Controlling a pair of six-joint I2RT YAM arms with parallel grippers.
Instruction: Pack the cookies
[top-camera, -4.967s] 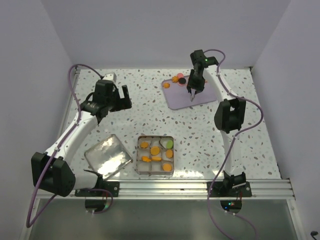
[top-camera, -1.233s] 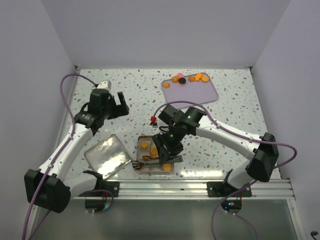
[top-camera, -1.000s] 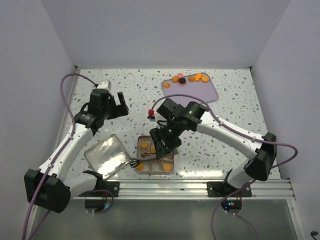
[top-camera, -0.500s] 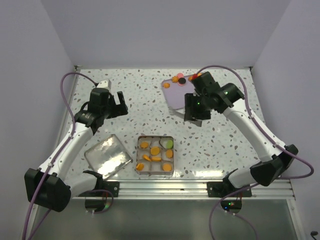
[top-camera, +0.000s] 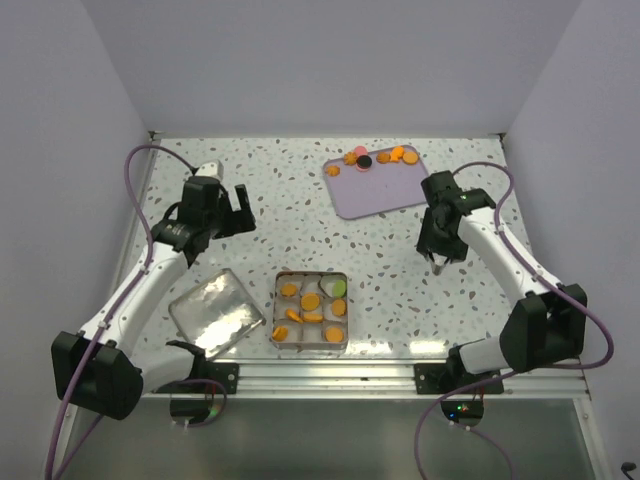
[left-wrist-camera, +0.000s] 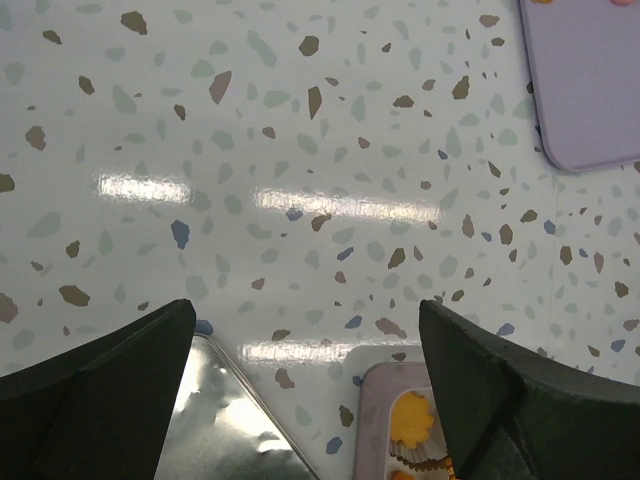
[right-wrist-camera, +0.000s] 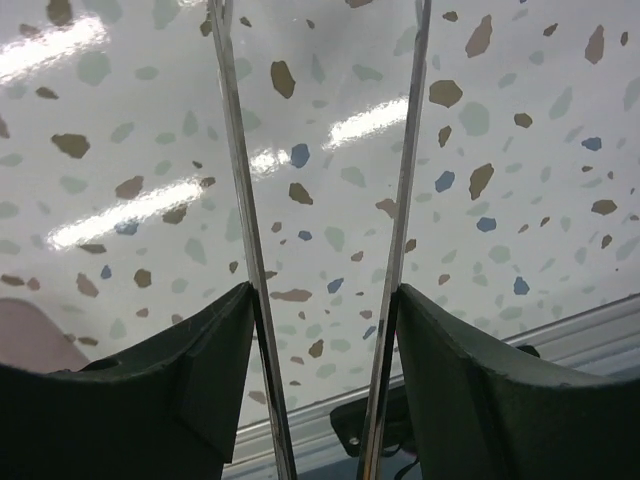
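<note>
The right gripper (top-camera: 437, 264) has swung off the far tray since half a second ago and is now hanging over bare table on the right side. Five seconds back the tin's near-left compartment looked bare, and it is now showing an orange piece. The cookies (top-camera: 378, 156) still waiting are lying clustered along the far edge of the lilac tray (top-camera: 385, 192): several orange, one dark, one pink, some of them touching. The others are sitting in the compartments of the square tin (top-camera: 277, 345) near the front edge, orange ones plus a green one.

The right gripper is holding metal tongs, whose long thin arms are standing apart, with only speckled table (top-camera: 250, 160) showing between them, so they are carrying no cookie. It is probably heading away to put the tongs down on the table. If another cookie is to be fetched, an outlying orange one at the right end of the cluster looks easiest: come straight down, straddle that one alone, close gently, and lift clear before travelling to a compartment that is still free.

Touching neighbours may get nudged, and the tray's edge may catch low jaws. The left gripper (top-camera: 235, 205) is hovering with its jaws spread wide over the table's left side, well apart from the tray. The shiny lid (top-camera: 214, 312) is lying just left of the tin. Neither is blocking the route.
</note>
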